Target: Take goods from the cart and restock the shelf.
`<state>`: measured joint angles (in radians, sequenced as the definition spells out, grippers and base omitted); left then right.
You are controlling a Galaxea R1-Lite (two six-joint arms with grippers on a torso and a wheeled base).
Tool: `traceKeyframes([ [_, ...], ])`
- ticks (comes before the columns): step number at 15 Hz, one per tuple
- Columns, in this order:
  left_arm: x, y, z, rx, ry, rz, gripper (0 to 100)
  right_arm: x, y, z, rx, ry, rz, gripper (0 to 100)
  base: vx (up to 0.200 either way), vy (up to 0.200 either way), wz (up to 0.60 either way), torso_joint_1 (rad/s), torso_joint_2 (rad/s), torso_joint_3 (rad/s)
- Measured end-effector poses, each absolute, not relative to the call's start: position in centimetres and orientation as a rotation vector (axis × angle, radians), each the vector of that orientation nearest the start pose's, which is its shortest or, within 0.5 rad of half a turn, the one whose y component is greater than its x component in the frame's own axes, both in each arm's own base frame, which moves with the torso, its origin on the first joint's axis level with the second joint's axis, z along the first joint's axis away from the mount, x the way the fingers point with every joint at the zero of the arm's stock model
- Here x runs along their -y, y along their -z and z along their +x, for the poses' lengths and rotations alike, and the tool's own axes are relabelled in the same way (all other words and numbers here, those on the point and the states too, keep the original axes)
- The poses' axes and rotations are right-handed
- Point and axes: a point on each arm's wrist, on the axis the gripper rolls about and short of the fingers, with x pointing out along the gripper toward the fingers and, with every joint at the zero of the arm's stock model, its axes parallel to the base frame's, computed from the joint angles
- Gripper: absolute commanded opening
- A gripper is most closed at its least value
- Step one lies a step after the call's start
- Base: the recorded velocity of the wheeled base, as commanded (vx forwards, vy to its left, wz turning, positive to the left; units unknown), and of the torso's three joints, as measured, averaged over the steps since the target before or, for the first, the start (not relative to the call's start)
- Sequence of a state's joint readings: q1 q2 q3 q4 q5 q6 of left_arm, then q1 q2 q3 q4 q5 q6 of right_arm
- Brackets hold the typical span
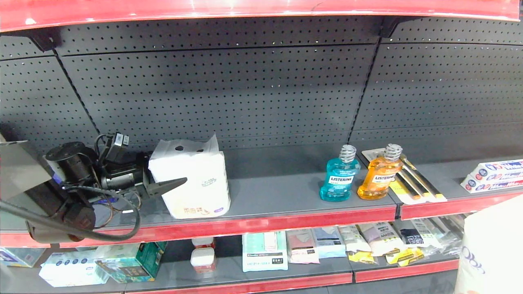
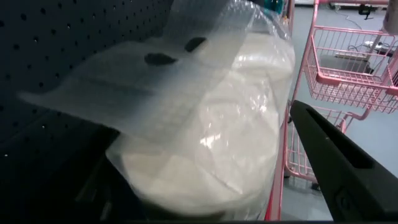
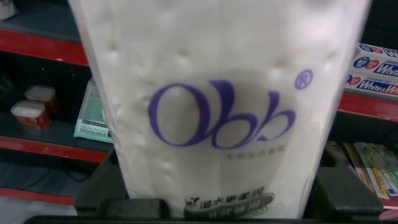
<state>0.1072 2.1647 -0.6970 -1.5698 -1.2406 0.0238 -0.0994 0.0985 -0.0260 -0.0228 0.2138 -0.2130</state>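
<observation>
you're at the placing step, with one load down and one in the air. the white pack (image 1: 192, 183) stands upright on the shelf (image 1: 286, 196), near its front lip and well left of the blue bottle (image 1: 339, 179) and orange bottle (image 1: 380, 175). your left gripper (image 1: 175, 173) straddles it, spread wide. the near finger (image 1: 167, 185) crosses the front face and, in the left wrist view, looks just off the wrapper, so i'd judge this pack set down and let go. your right gripper (image 3: 217, 208) is closed on a second pack (image 1: 490, 249), which hangs low at the right, in front of the lower shelf.

next, i'd say the left arm should back straight out without snagging the loose flap on top. the right should lift its load to the bare stretch between the white pack and the bottles. soft wrap gives, so set it flat.

hard to make out: the left gripper's far finger is behind the pack, so you can't check contact on that side. the second pack is cut off at the head view's corner, and the right fingers show as dark blocks at its sides. the cart (image 2: 348, 68) shows in part.
</observation>
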Motion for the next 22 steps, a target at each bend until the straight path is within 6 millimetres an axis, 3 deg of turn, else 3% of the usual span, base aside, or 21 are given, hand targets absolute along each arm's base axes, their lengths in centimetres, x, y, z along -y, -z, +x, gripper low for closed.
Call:
traceKeyframes([
  [6, -1.7, -12.8, 33.9, 0.189, 1.001, 0.144, 100, -0.6, -8.6, -1.6, -0.041, -0.122, -0.204, 0, 0.0, 0.0, 0.0, 0.0, 0.0, 0.0],
  [11, -1.9, -15.4, 32.8, 0.252, 0.743, 0.146, 100, -0.6, -9.3, -1.7, -0.023, -0.121, -0.192, 0, 0.0, 0.0, 0.0, 0.0, 0.0, 0.0],
  [14, -1.7, -15.5, 30.0, 0.213, 0.667, 0.094, 100, -0.7, -11.0, -1.8, 0.007, -0.118, -0.176, 0, 0.0, 0.0, 0.0, 0.0, 0.0, 0.0],
  [22, -1.7, -13.7, 21.9, 0.069, 0.504, 0.021, 100, -0.5, -15.5, -0.9, 0.005, -0.103, -0.154, 0, 0.0, 0.0, 0.0, 0.0, 0.0, 0.0],
])
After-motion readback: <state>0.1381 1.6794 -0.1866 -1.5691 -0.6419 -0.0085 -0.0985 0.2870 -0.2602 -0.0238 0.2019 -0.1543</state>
